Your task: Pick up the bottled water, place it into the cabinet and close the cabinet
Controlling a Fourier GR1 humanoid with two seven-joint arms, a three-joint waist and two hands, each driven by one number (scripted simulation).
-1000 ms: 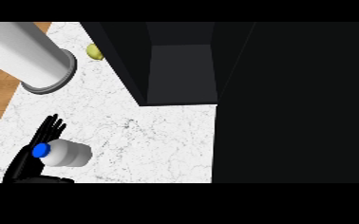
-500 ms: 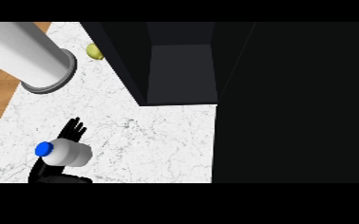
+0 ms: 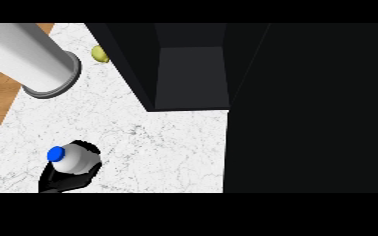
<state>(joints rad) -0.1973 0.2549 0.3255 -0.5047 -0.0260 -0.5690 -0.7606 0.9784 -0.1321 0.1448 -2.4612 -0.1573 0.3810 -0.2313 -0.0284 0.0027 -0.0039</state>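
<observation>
I see the left hand [image 3: 68, 176] at the near left of the counter [image 3: 148, 145], its black fingers curled round the bottled water [image 3: 74, 159]; bottle is white with a blue cap [image 3: 55, 154], cap pointing left and a bit far; hand sits under and around the bottle so most of the palm is hidden; can't tell if the bottle is touching the counter or lifted off it; right hand doesn't show anywhere; cabinet [image 3: 192, 72] stands open far centre, dark inside, well apart from the bottle; a big dark panel fills the right side; grey cylinder [image 3: 37, 60] at far left; small yellowish thing [image 3: 100, 54] just beside the cabinet's left edge, can't say what.
</observation>
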